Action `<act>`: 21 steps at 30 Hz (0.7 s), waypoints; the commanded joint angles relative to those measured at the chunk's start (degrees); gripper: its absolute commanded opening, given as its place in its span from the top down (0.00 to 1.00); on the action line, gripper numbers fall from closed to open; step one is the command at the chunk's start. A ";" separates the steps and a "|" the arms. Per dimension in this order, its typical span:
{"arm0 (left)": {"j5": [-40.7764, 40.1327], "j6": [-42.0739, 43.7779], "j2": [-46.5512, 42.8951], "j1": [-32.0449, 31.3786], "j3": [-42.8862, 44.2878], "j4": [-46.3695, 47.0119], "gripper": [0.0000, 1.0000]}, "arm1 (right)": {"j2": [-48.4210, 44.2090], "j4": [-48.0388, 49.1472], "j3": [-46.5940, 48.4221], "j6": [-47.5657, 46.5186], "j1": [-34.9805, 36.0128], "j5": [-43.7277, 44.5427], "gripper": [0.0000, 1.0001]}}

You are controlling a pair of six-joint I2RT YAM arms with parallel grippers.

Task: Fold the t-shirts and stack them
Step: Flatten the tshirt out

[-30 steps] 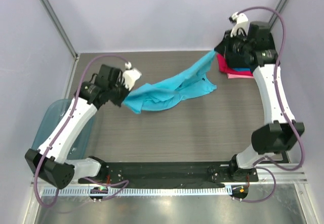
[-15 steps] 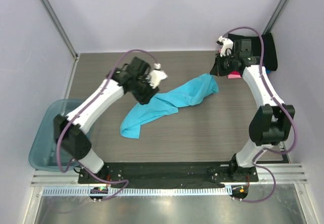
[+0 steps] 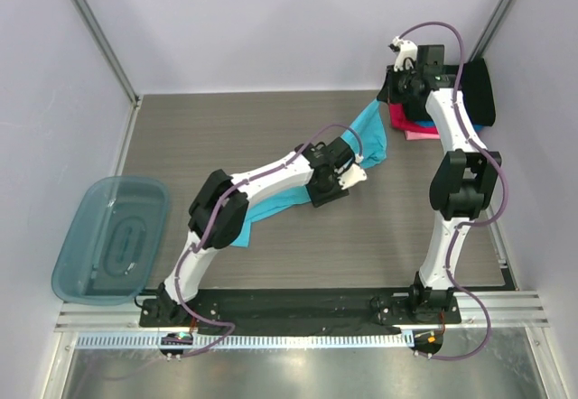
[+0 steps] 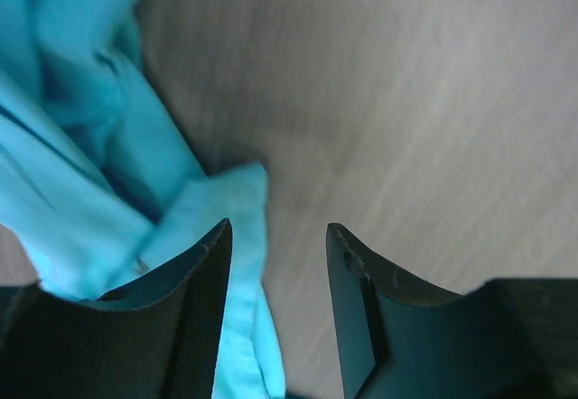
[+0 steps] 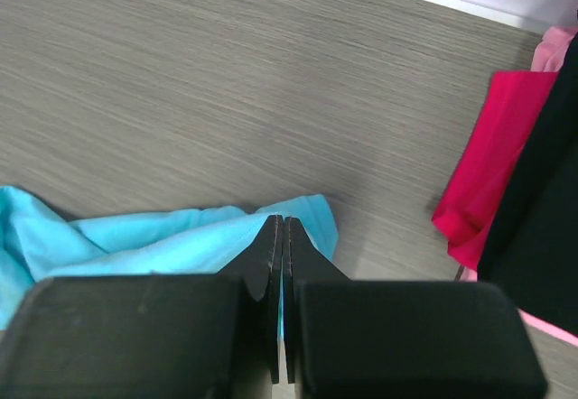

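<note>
Turquoise t-shirt (image 3: 368,137) lies strung from seven to one o'clock on the table (image 3: 226,128), its far corner apparently pinched in the closed right gripper (image 5: 280,229), the left gripper (image 4: 275,236) parted over its middle.

Shirt (image 3: 368,135) centre; stack (image 3: 417,129) far right (bin (image 3: 69,269) near left).

Crumpled turquoise t-shirt (image 3: 370,134) on table (image 3: 199,137)
</note>
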 commanded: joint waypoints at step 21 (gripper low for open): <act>-9.12 -2.06 10.23 -0.70 12.56 -0.08 0.50 | 2.06 1.26 5.22 2.69 -1.66 -3.37 0.99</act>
